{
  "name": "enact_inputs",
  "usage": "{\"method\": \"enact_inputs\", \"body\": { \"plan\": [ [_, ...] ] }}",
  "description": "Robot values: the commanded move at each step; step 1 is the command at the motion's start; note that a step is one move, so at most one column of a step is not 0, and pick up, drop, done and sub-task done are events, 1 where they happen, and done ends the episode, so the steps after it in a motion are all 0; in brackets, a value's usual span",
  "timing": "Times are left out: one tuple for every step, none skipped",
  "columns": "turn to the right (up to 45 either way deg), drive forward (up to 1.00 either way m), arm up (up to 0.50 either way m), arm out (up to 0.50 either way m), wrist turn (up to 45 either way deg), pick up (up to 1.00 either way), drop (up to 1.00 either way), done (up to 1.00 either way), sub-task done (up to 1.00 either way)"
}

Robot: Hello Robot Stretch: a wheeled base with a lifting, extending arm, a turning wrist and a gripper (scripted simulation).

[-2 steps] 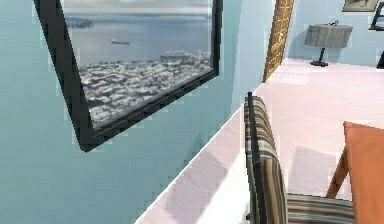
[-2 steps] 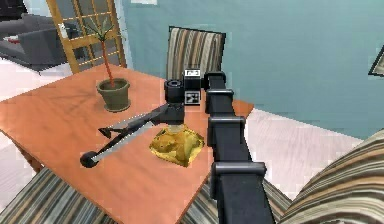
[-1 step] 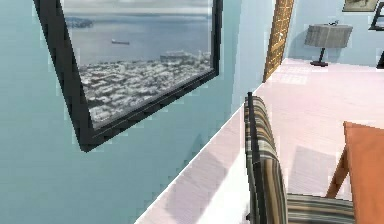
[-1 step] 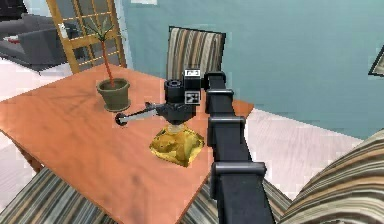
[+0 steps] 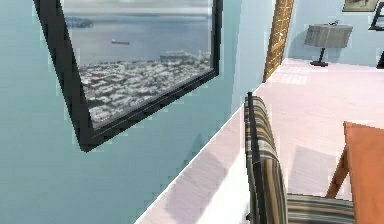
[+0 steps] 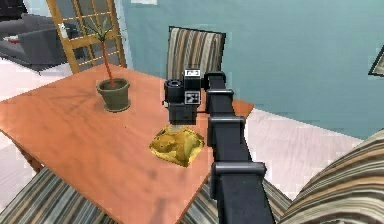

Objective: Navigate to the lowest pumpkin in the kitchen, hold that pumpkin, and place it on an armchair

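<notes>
In the arm side view my arm [image 6: 228, 150] reaches up from the bottom edge over a wooden table [image 6: 80, 120]. My gripper [image 6: 178, 112] sits at its far end, left of the white marker squares. Just below the gripper, a golden-yellow lumpy thing [image 6: 176, 146] lies on the tabletop; its shape is not clear enough to name it a pumpkin. I cannot tell whether the gripper holds anything.
A potted plant [image 6: 112, 92] stands on the table. Striped chairs [image 6: 195, 52] [image 5: 268, 165] surround the table [image 5: 365, 160]. A large framed picture [image 5: 140, 55] hangs on the teal wall. A wooden door frame [image 5: 278, 38] leads to a room with a lamp. A dark sofa [image 6: 30, 45] is far left.
</notes>
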Motion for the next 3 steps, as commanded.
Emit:
{"method": "enact_inputs", "body": {
  "plan": [
    [0.0,0.00,-0.30,0.00,0.0,0.00,0.00,0.00,0.00],
    [0.0,0.00,0.00,0.00,0.0,1.00,0.00,0.00,0.00],
    [0.0,0.00,0.10,0.00,0.0,0.00,0.00,0.00,0.00]
  ]
}}
